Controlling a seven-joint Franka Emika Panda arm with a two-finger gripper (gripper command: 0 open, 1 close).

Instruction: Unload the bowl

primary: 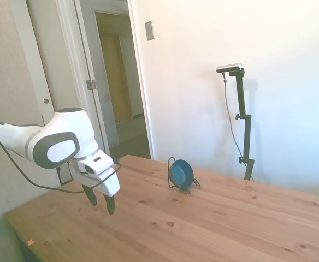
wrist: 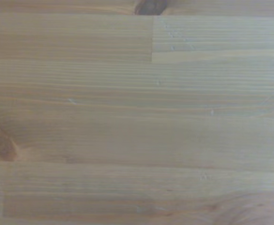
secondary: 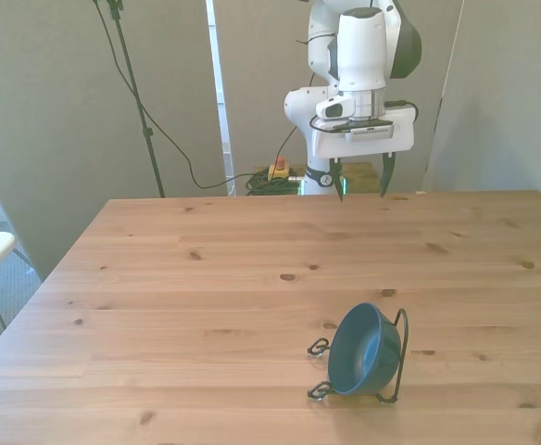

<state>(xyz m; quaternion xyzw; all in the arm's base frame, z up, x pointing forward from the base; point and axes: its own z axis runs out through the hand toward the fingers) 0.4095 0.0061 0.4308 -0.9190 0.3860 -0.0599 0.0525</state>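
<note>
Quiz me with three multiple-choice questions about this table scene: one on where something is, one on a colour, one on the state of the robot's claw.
1. Where is the bowl?
A. Flat on the table
B. Propped on its edge in the wire stand
C. Held by the gripper

2. What colour is the bowl?
A. Dark teal-blue
B. Red
C. White

3. How is the gripper?
A. Shut on the bowl
B. Shut and empty
C. Open and empty

Answers:
1. B: the front view shows the bowl tilted up on its edge, cradled by the thin black wire stand on the table.
2. A: both the side and front views show it as dark teal-blue.
3. C: in the front view the two fingers hang apart with nothing between them, over the far part of the table, well away from the bowl.
</note>
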